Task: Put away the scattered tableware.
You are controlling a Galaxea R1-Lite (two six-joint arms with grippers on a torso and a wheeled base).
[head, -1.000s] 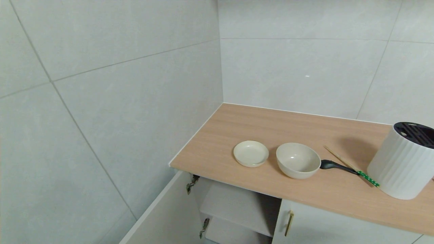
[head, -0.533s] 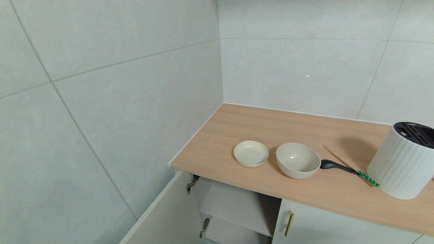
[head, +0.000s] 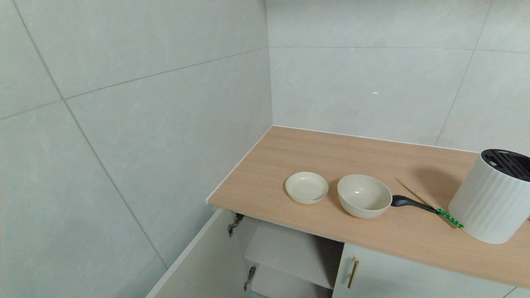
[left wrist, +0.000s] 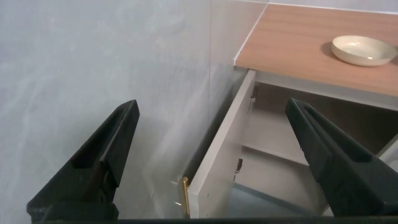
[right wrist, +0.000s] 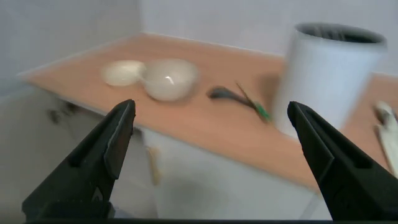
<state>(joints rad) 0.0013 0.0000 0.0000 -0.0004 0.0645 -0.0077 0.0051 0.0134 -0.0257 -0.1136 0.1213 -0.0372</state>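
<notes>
Resting unmoved near the countertop's front edge, the dish, bowl, spoon and chopsticks are left untouched while the left gripper and right gripper are held spread, so storing is judged unstarted.

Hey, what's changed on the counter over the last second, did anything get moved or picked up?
Nothing visibly changed. The small dish, the bowl, the black spoon and the chopsticks lie where they were on the counter, beside the white holder. The cabinet door below is open as before.
</notes>
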